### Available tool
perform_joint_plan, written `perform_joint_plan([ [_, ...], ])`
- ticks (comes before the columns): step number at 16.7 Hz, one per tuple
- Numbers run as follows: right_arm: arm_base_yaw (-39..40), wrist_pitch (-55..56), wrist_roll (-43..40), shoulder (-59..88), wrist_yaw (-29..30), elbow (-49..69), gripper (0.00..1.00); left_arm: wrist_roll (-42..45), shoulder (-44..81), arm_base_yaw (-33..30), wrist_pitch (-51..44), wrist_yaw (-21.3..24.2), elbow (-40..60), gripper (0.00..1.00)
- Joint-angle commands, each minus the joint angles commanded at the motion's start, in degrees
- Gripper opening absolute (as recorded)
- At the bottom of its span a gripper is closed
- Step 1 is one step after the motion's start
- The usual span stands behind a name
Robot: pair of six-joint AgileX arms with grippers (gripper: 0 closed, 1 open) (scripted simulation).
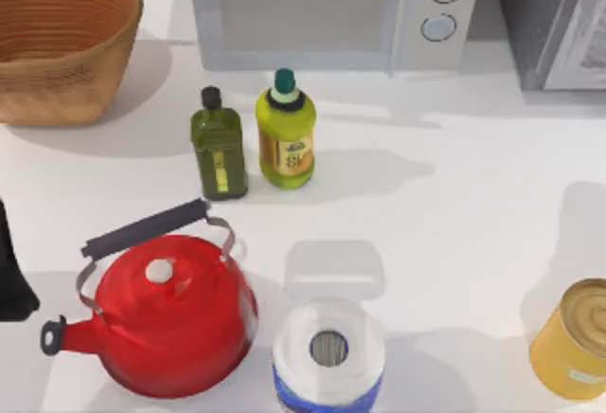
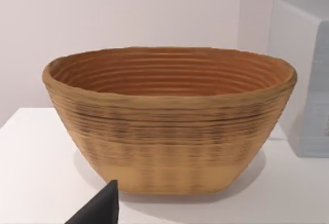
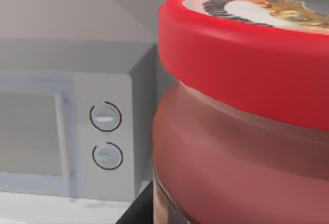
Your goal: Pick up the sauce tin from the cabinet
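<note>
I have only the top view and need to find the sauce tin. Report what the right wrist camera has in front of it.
Observer: The sauce tin sits very close to that camera, a red lid over a darker red body.
Operator: Say whether it is held.
Observer: Yes, it is held in the right gripper. The lid's top face does show a printed label with a pale patch.
Operator: Give me what stands behind it.
Observer: The white microwave stands behind it, its two round knobs facing the camera.
Operator: Now the left wrist camera.
Observer: The left arm is parked at the table's left edge. Its wrist view faces the side wall of the woven basket.
</note>
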Motion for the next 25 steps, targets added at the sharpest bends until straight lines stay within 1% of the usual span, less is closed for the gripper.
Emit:
perform_joint_plan([
  [4,-1.63,13.76,0.18,20.93,-8.96,7.90,0.00,0.00,0.00,0.00,0.00,0.00,0.00,1.00],
  [12,-5.44,44.26,0.50,70.89,-29.00,25.23,0.00,0.00,0.00,0.00,0.00,0.00,0.00,1.00],
  [16,-7.07,56.92,0.66,91.96,-37.17,32.47,0.00,0.00,0.00,0.00,0.00,0.00,0.00,1.00],
  [20,-8.16,65.30,0.78,105.29,-42.44,37.33,0.00,0.00,0.00,0.00,0.00,0.00,0.00,1.00],
  [22,-8.43,67.35,0.81,108.34,-43.70,38.53,0.00,0.00,0.00,0.00,0.00,0.00,0.00,1.00],
  [25,-8.49,67.76,0.81,108.95,-43.95,38.77,0.00,0.00,0.00,0.00,0.00,0.00,0.00,1.00],
])
